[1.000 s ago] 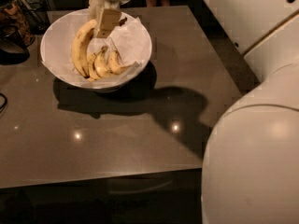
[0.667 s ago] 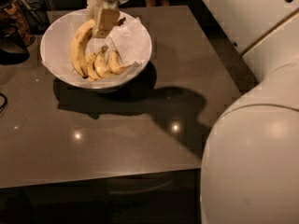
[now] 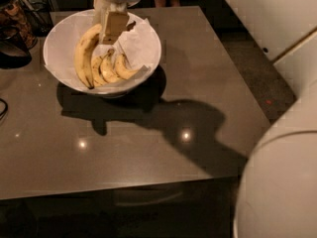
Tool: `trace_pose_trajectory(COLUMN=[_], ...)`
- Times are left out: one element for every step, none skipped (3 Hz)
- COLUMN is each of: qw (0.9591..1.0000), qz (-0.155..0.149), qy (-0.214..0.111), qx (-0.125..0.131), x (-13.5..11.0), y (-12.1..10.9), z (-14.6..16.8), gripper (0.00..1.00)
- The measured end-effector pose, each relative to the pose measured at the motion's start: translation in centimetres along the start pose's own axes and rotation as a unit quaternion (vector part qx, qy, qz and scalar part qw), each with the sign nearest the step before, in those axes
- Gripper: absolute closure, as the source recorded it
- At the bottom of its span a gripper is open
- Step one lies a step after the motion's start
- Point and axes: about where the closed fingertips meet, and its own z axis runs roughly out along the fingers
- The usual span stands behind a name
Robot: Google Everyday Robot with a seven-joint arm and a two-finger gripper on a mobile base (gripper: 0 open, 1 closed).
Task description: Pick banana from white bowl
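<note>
The white bowl (image 3: 148, 38) stands at the back left of the dark table and is lined with crumpled white paper. Several bananas lie in it. The banana (image 3: 83, 53) is the longest one, strongly curved, on the left of the pile, with its upper end reaching up under the gripper. Shorter bananas (image 3: 115, 67) lie to its right. My gripper (image 3: 112, 28) hangs down into the bowl from the back, at the long banana's upper end and touching or just over it.
The dark table (image 3: 148, 148) extends forward and to the right of the bowl. Dark objects (image 3: 12, 43) stand at the left edge beside the bowl. My white arm and body (image 3: 282, 172) fill the right side of the view.
The gripper and the long banana have moved slightly to the front; the shorter bananas are in the same place. My white body at the right has shifted slightly.
</note>
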Motion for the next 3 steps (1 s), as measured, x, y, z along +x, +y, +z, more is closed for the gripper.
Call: trace_pose_trajectory(qw=[0.9994, 0.9981, 0.9980], qz=[0.034, 0.057, 0.058], qy=[-0.007, -0.013, -0.012], qx=[-0.008, -0.022, -0.024], x=[-0.5, -0.8, -0.7], y=[3.4, 6.5, 6.7], z=[-0.8, -1.3, -1.1], gripper=[1.00, 1.00, 1.00])
